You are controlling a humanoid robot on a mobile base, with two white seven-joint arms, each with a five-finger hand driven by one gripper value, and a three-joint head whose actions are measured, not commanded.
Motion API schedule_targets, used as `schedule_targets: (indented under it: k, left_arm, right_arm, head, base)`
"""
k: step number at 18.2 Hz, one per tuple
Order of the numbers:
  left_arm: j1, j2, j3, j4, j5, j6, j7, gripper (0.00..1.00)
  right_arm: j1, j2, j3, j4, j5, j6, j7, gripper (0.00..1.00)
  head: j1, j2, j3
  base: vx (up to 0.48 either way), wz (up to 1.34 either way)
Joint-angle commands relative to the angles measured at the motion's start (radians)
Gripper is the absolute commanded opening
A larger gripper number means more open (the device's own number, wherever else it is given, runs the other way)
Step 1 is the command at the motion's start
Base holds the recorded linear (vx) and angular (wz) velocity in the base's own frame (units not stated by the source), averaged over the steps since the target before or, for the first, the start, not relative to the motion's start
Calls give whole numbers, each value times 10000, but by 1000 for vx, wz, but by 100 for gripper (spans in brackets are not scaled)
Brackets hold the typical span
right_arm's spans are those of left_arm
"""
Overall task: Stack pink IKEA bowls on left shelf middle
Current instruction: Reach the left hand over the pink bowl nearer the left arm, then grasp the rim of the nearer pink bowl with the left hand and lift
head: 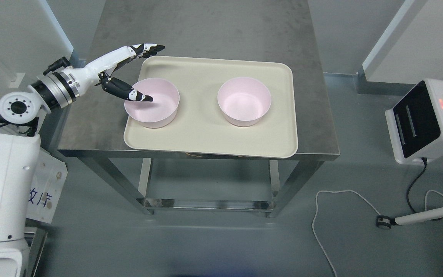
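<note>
While two pink bowls sit apart on the cream tray, the nearer pink bowl point(153, 103) lies directly under the left hand point(123, 73), and the thumb point(129, 92) reaches over its left rim so that the dark tip hangs above the bowl's hollow. The other fingers point(146, 49) are stretched out straight and held together, pointing away past the bowl's far side and over the tray's upper left corner, so the hand is spread wide with a broad gap between thumb and fingers; it has hold of nothing, and whether the thumb tip touches the inside wall cannot be told. Both bowls stand upright and hollow, mouths up. To the right of the thumb tip, well apart from it and from the first bowl, stands the second pink bowl point(244, 100), with bare tray between the two. The tray point(206, 142) lies flat on the steel bench point(90, 127), its front edge close to the bench's near edge. Behind the hand, the white left arm point(71, 79) runs back down to the robot's body at the lower left. Far to the right of everything, off the bench, a white box with a dark panel point(423, 119) stands on the floor, with cables point(321, 219) trailing across the grey floor near it.
</note>
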Motion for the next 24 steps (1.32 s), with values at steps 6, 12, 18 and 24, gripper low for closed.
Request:
schedule_targets:
  k: [6,12,18,24]
  left_arm:
    - [-442,334,-1962,451,-665,-9,-98,76]
    - [-872,-677,-1963,574,-2416,-40,-82,61]
    - [-1071,-1047,-1993,589,-2463,-193,-67,37]
    - [-1102,-1184,-1504,1049,-2555,-1387,-52,3]
  right_arm:
    - [0,-175,-92,0,77,3,-42,100]
    - [0,-175,-92,0,77,3,-42,100]
    - [0,-175,-92,0,77,3,-42,100]
    - [0,-175,-92,0,77,3,-27,100]
  head:
    - [0,0,0]
    - [0,0,0]
    - [0,0,0]
    - [0,0,0]
  base:
    - [0,0]
    - [0,0]
    - [0,0]
    - [0,0]
